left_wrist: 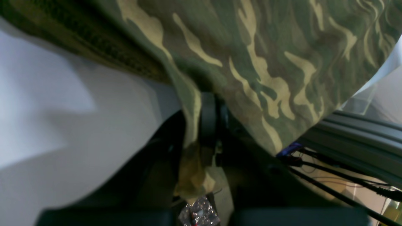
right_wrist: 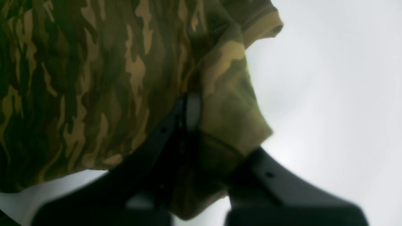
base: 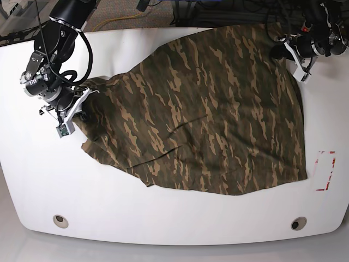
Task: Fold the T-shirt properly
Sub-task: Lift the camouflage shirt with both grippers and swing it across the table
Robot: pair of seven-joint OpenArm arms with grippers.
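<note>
pinching the camouflage t-shirt (base: 202, 114) at both ends, left gripper (base: 281, 50) clamped on its far right corner in the base view, right gripper (base: 82, 90) on its left edge. spread broadly over the white table (base: 109, 218).

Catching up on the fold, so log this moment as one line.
left hand: shut on T-shirt | right hand: shut on T-shirt | T-shirt: spread on table, unfolded body
</note>
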